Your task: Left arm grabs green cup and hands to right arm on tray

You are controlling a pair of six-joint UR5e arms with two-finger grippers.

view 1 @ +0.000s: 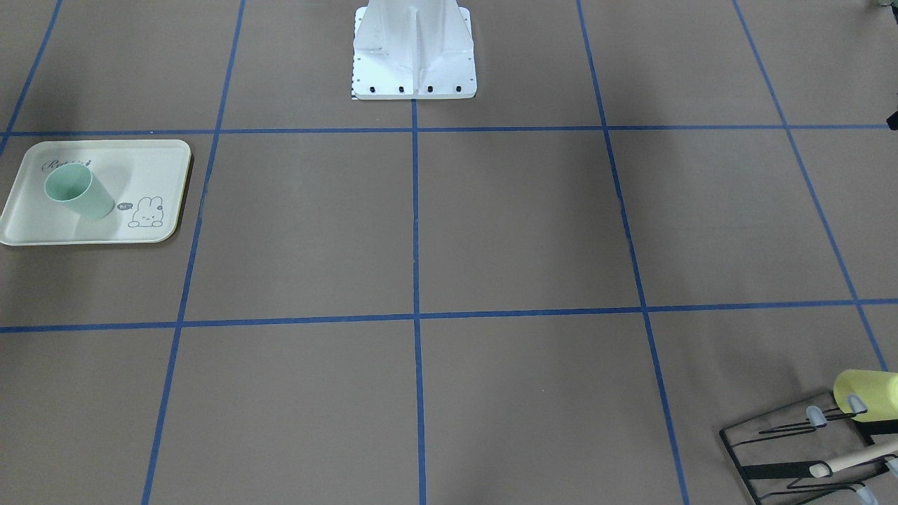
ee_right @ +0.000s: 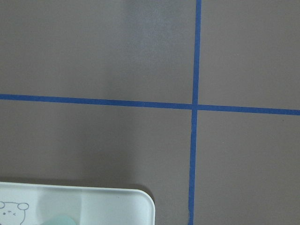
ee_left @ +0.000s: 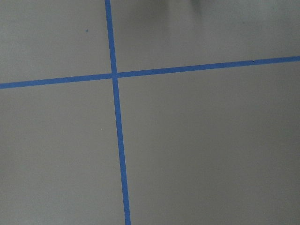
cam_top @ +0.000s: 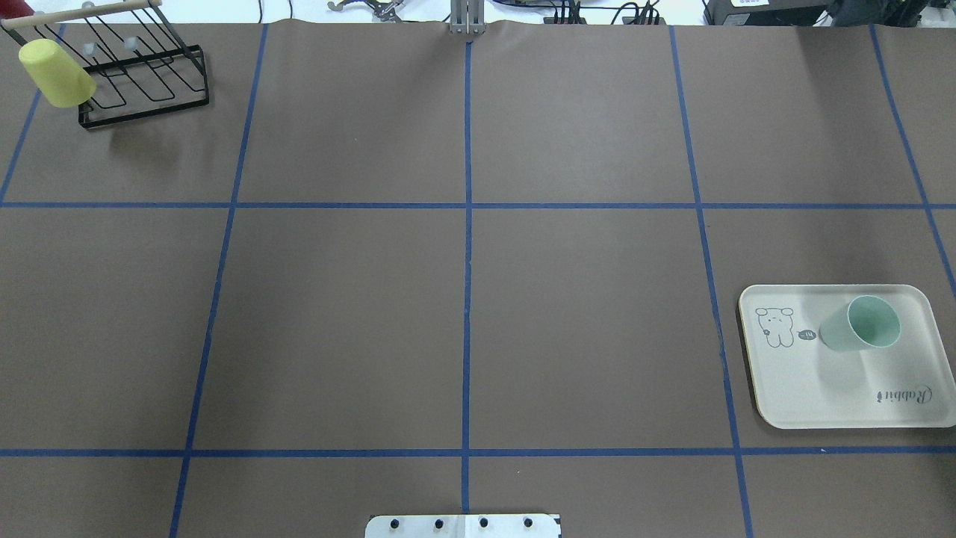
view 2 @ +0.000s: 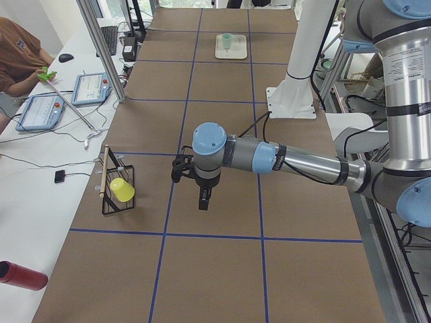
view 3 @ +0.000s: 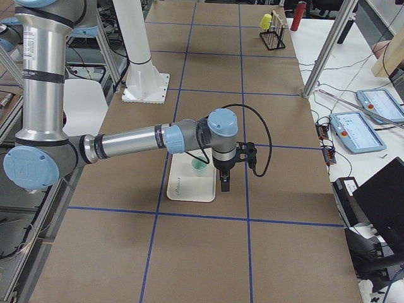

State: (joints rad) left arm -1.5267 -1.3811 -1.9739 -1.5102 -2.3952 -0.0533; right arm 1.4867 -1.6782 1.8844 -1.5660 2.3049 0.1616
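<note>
The green cup (cam_top: 859,323) stands upright, mouth up, on the cream tray (cam_top: 821,396) at the table's right side; the cup (view 1: 77,191) and tray (view 1: 161,161) also show in the front view. No gripper touches them. My left gripper (view 2: 204,202) shows clearly only in the exterior left view. It hangs above the table near the black rack, far from the cup (view 2: 227,39). My right gripper (view 3: 225,185) shows clearly only in the exterior right view. It hangs above the table just beside the tray (view 3: 189,189) and cup (view 3: 199,166). I cannot tell whether either is open or shut.
A black wire rack (cam_top: 149,82) with a wooden handle stands at the far left corner, a pale yellow cup (cam_top: 56,72) hung on it. The robot's white base (view 1: 414,70) is at the near middle edge. Blue tape lines grid the brown table.
</note>
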